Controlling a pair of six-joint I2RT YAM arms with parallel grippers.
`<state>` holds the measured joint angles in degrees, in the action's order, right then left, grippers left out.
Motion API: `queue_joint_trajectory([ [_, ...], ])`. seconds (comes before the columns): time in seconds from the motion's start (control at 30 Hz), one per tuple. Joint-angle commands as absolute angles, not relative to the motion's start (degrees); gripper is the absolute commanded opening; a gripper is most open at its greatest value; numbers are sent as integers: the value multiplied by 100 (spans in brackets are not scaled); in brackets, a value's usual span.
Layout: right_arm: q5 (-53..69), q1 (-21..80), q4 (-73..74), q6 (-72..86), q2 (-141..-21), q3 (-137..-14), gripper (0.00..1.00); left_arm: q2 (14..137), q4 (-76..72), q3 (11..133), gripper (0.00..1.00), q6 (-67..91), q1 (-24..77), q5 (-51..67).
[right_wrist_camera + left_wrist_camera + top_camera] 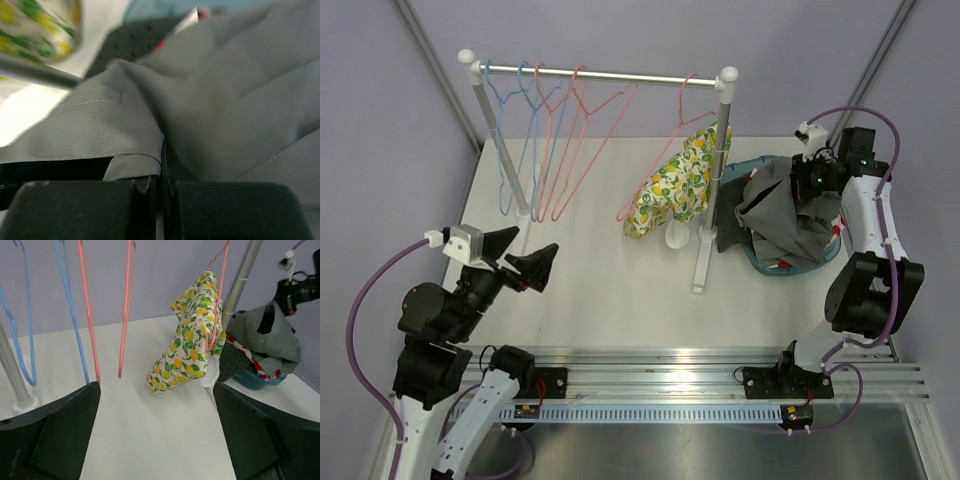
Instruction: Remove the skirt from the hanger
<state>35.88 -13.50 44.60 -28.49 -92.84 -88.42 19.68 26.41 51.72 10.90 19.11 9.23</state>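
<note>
Left pincer (537,240) hung released; my right pincer (810,180) clenched grey cloth (775,205). Skirt (675,185) drooped from its hanger (222,295) at the rail's (620,76) right end, looked light, limp; I'd pinch its lower hem.
</note>
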Motion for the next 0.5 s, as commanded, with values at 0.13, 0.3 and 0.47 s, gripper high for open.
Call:
queue_joint_trajectory([
  [0.13,3164,-1345,3999,-3111,-10300,-8007,0,2416,1776,5063,99,1634,1890,1608],
  [0.3,3033,-1327,4008,-3374,-10757,-7753,1,2917,1259,5203,99,2039,1890,2003],
  [0.47,3024,-1327,4218,-3533,-10372,-7743,29,3523,906,5632,99,2197,1890,2223],
])
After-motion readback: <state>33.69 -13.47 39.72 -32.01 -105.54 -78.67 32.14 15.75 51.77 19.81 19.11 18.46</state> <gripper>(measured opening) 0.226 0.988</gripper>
